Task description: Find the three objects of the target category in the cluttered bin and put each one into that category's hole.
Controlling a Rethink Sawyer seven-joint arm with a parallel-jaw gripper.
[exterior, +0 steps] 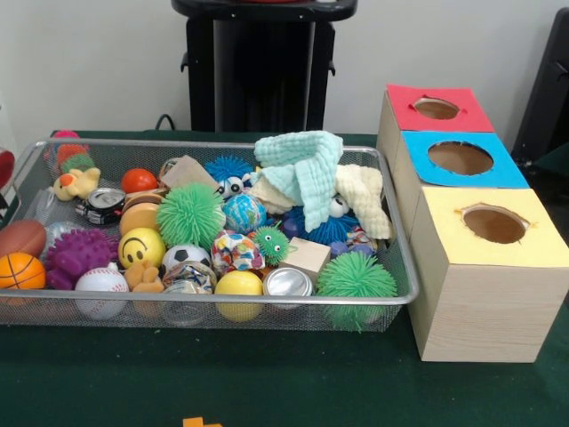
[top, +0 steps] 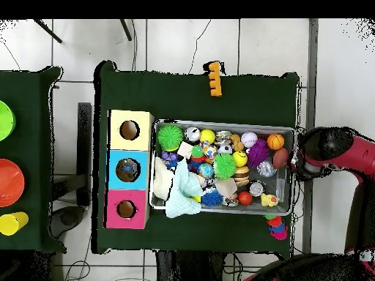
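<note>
A wire mesh bin on the green table is heaped with toys. It holds spiky green balls, a yellow smiley ball, a baseball, a mini basketball, cans, a wooden block and pale cloths. Beside the bin stand three wooden boxes with holes, topped red, blue and yellow. In the overhead view the red arm ends at my gripper, just outside the bin's right end.
An orange toy piece lies on the cloth in front of the bin. In the overhead view a side table at the left carries a green bowl, an orange bowl and a yellow cup. Small pink toys lie off the bin's corner.
</note>
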